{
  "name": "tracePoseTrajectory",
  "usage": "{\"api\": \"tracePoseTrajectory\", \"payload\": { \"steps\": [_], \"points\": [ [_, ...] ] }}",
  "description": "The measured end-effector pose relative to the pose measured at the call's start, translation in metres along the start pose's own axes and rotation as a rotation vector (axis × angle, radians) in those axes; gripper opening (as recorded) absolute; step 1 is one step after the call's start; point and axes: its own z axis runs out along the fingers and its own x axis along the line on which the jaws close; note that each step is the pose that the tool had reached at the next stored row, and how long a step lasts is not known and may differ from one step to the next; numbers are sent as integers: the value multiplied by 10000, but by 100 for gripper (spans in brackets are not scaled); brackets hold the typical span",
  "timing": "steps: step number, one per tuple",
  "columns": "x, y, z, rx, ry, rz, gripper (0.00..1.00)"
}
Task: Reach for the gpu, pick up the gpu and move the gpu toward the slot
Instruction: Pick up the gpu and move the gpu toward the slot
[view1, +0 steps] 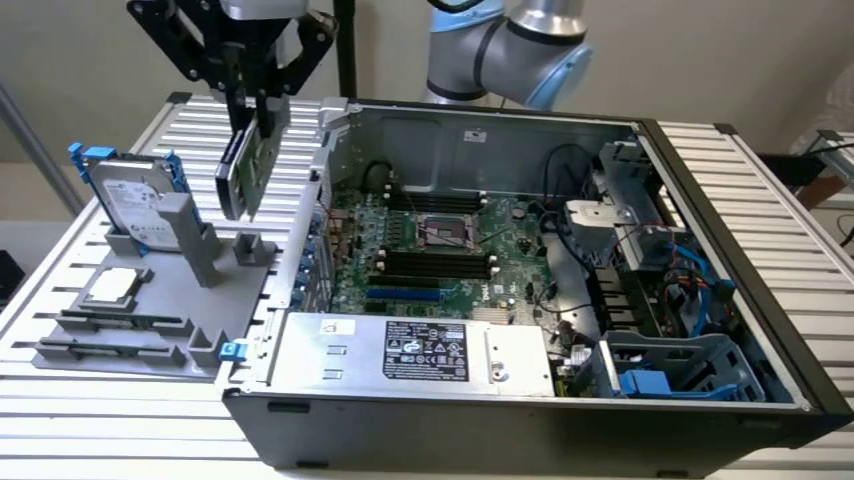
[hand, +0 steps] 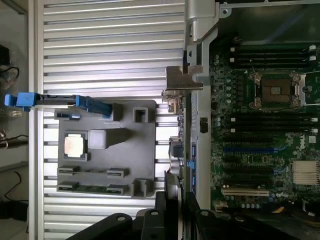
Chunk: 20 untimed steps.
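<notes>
Gripper (view1: 254, 100) is clamped on the top edge of the gpu (view1: 242, 165), which hangs upright in the upper left of the exterior frame, above the grey fixture tray (view1: 147, 300) and just beside the open case (view1: 534, 420). Card looks light, stiff and fragile. Edge grip is right: keep off components and the bracket (hand: 182, 85).

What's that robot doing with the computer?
The robot arm's end effector is holding the gpu, a thin card, up in the air. It hangs upright above the grey parts holder, just beside the open computer case. The card has not gone into the motherboard yet. A hard drive with a blue frame and a small silver chip sit on the holder.
</notes>
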Motion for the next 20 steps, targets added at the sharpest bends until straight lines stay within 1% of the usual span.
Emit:
{"api": "tracePoseTrajectory", "payload": {
  "steps": [2, 5, 17, 20],
  "points": [
    [-90, 3, -40, -3, 0, -1, 26],
    [-221, 8, -75, -2, 4, -1, 26],
    [-764, 30, -129, -21, 3, -2, 26],
    [-891, 41, -140, -22, -11, -3, 26]
  ]
}}
